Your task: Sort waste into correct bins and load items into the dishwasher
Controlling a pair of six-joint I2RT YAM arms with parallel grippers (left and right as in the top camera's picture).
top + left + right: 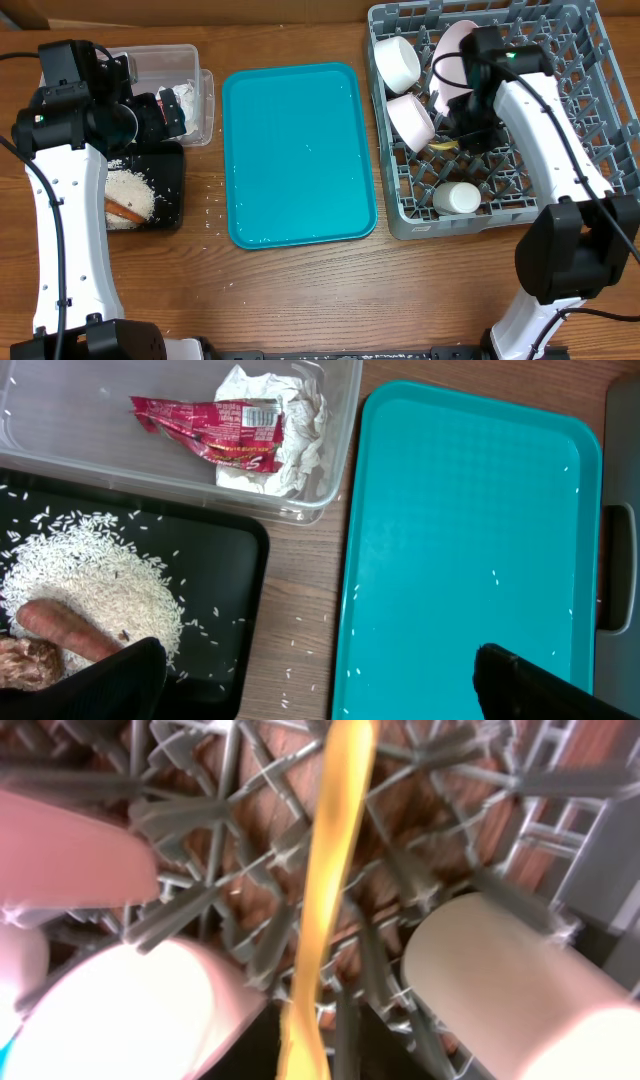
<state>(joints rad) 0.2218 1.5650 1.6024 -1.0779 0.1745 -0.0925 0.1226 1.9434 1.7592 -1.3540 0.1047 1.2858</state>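
My left gripper (pixel 165 112) hangs open and empty (pixel 320 695) near the clear tub and the black tray (pixel 170 190). The clear tub (pixel 170 60) holds the red wrapper (pixel 210 430) and white napkin (pixel 295 440). The black tray (pixel 230 540) holds rice (pixel 100 580), the carrot stick (pixel 65 628) and the brown lump (pixel 25 660). My right gripper (pixel 468 135) is down in the grey dish rack (pixel 500 222), letting go of the yellow spoon (pixel 442 146) (pixel 330 870). Two bowls (pixel 397 60) (pixel 410 118), the plate (pixel 450 55) and the cup (pixel 458 197) stand in the rack.
The teal serving tray (pixel 300 150) lies mid-table with a few stray rice grains on it (pixel 470 540). More grains dot the wood beside the black tray. Rack pegs, a bowl (pixel 120 1010) and the cup (pixel 500 980) crowd close around my right gripper (pixel 305 1065).
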